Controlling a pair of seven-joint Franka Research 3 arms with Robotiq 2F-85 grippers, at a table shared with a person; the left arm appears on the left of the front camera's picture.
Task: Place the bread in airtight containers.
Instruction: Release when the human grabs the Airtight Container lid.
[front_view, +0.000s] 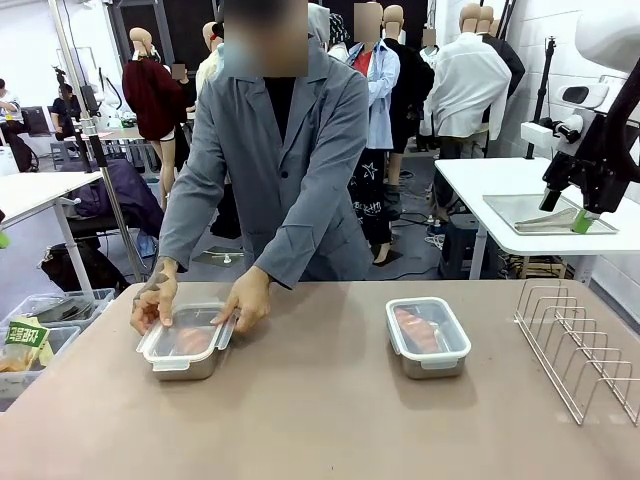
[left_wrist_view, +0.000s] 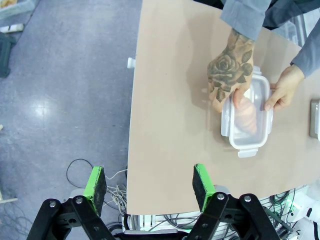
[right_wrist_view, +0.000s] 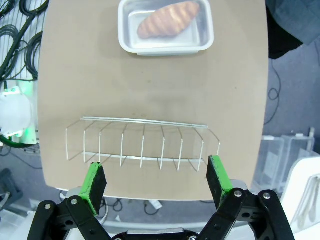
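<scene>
Near tabletop's left edge: container w/ croissant (front_view: 190, 341), lid (front_view: 187, 333) pressed by person's hands (front_view: 155, 300). Second lidded container (front_view: 428, 338) mid-right, beside wire rack (front_view: 580, 345). Bread likely light, flaky, crushable; grip tubs by stiff steel sides. Left gripper (left_wrist_view: 149, 187), right gripper (right_wrist_view: 156, 181): fingers apart, empty.

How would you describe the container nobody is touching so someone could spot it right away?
On the brown table, look right of the person's hands, toward the wire rack. The steel container there stands alone, clear lid on, croissant inside; the other container is under the person's hands.
</scene>
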